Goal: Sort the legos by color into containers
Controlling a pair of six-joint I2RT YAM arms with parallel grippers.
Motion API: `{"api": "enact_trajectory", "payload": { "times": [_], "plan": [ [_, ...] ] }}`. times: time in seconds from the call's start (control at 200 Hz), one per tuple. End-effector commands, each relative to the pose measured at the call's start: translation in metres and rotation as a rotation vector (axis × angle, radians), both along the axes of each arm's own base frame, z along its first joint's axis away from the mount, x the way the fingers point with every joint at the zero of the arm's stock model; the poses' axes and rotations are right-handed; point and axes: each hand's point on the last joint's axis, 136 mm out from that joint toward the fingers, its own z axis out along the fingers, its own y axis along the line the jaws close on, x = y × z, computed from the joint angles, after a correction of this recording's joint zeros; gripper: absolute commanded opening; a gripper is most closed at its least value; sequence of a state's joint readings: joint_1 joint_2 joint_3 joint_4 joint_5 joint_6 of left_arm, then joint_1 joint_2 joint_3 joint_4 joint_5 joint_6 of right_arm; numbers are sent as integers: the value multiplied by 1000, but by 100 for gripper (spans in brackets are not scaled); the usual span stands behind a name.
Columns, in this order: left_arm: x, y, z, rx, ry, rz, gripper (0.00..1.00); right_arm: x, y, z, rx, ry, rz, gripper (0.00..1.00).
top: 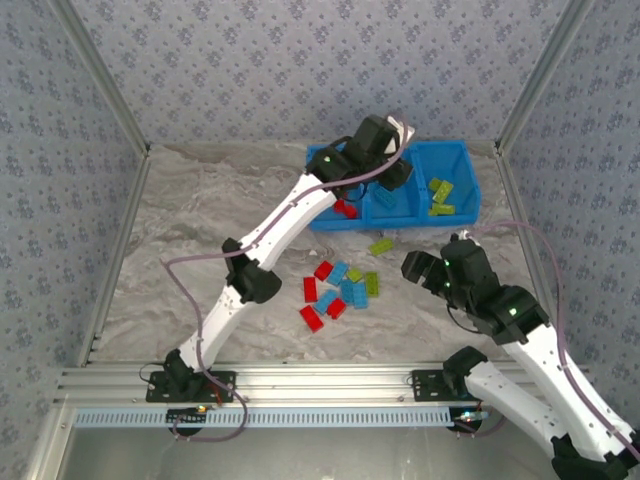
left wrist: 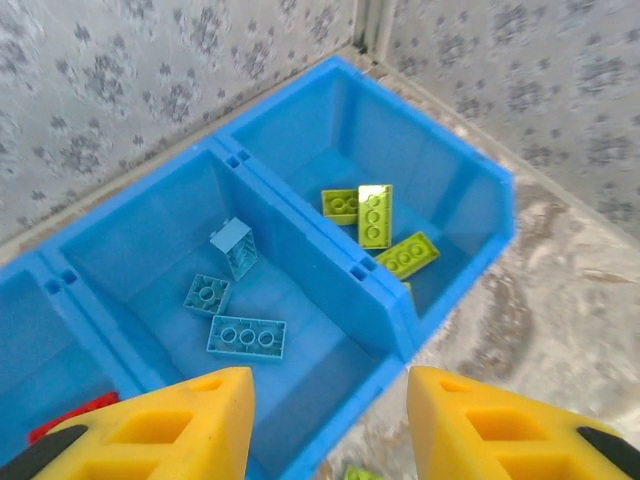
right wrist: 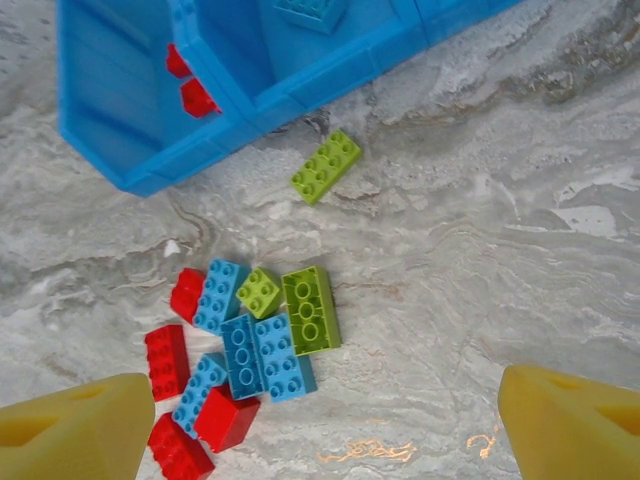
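Loose legos (top: pixel 348 292) lie before the containers (top: pixel 462 160).

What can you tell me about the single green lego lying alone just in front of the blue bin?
The lone yellow-green brick is a glossy plastic oblong with two rows of studs facing up. It lies flat and skewed on the marbled table, between the blue bin and the mixed pile, touching neither.

Grey floral-patterned walls (top: pixel 300 60) box in a marbled grey tabletop (top: pixel 200 200), aluminium rails (top: pixel 320 380) along the edges, light soft and even.
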State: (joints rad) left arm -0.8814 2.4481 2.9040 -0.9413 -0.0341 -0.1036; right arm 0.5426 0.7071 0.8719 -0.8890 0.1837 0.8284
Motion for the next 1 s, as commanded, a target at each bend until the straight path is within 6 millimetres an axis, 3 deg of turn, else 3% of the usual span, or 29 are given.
{"api": "enact_trajectory", "payload": {
  "times": [0.0, 0.125, 0.26, 0.345, 0.445, 0.585, 0.74, 0.859, 0.884, 0.994],
  "plan": [
    [-57, 20, 28, 74, 28, -119, 45, 11, 4, -17, -6, 67, -36, 93],
    [-83, 32, 29, 147, 41, -153, 48, 25, 8, -35, -27, 158, -63, 93],
    [-77, 53, 36, 150, -51, -78, 54, 47, 27, -54, 18, 214, -22, 93],
    [-80, 78, 52, 25, -130, -46, 60, 64, 39, -66, 31, 241, -6, 93],
    [-97, 107, 43, 2, -140, -41, 72, 84, 47, -79, 14, 277, -15, 94],
    [-136, 129, 21, 1, -121, -115, 80, 116, 59, -105, -1, 317, -35, 94],
    [-182, 152, -14, 61, -128, -250, 90, 148, 65, -137, -78, 375, -59, 86],
    [-206, 170, -35, 98, -134, -313, 95, 161, 64, -159, -126, 410, -84, 83],
    [-210, 173, -37, 99, -137, -324, 96, 172, 68, -153, -119, 388, -88, 82],
    [-226, 184, -49, 103, -143, -385, 99, 177, 67, -166, -138, 412, -109, 79]
  ]
}}
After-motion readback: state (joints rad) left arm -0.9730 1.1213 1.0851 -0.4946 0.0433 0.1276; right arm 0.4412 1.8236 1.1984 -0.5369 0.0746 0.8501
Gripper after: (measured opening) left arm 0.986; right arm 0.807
